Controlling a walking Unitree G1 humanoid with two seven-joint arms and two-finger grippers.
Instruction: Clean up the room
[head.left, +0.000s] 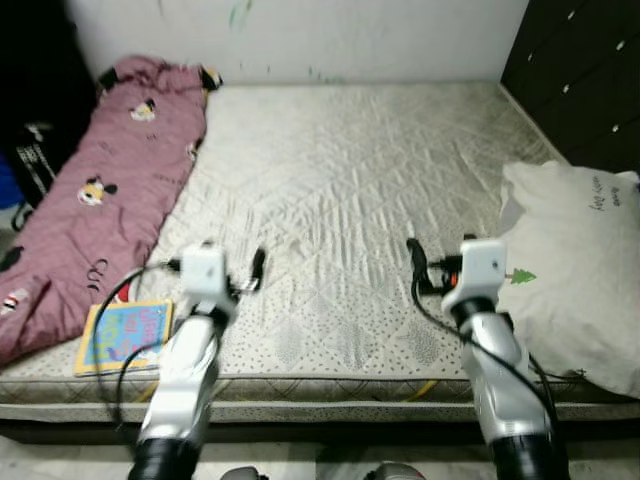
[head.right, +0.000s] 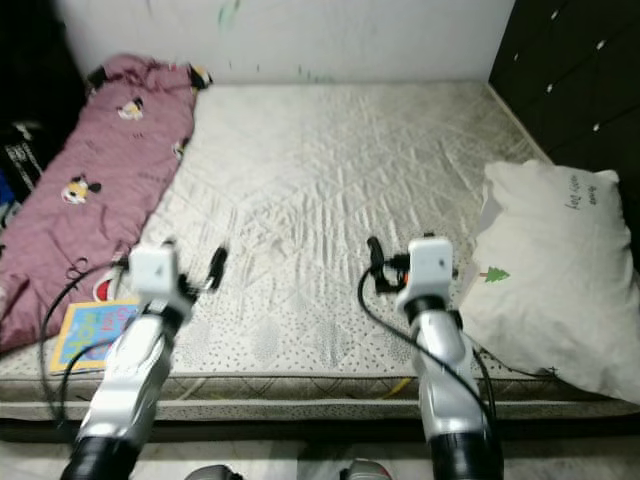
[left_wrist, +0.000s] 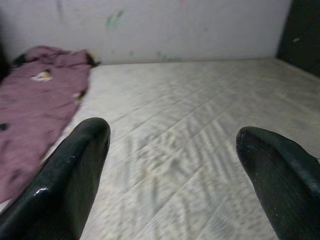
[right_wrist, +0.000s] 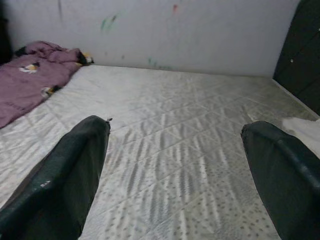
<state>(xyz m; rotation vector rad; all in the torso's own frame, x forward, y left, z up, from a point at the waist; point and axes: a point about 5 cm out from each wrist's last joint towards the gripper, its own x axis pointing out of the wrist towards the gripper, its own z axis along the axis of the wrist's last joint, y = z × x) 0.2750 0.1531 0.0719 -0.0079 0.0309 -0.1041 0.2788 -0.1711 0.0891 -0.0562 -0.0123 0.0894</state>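
Both end effectors (head.left: 258, 268) (head.left: 416, 262) hover released over mattress (head.left: 330, 180); head views add book (head.left: 124, 335).

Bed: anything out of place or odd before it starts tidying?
Yes. A pink blanket lies bunched along the mattress's left side, a colourful book sits at its front left corner, and a white pillow lies at the front right corner. Paint smudges mark the wall. Both grippers hover open, empty.

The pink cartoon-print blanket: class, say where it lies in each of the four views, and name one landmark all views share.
Left eye view: pink blanket along the mattress's left edge.
Right eye view: same left edge.
Left wrist view: beside one black finger.
Right wrist view: far corner by the wall.
Shared landmark: the paint-marked white wall behind the mattress.
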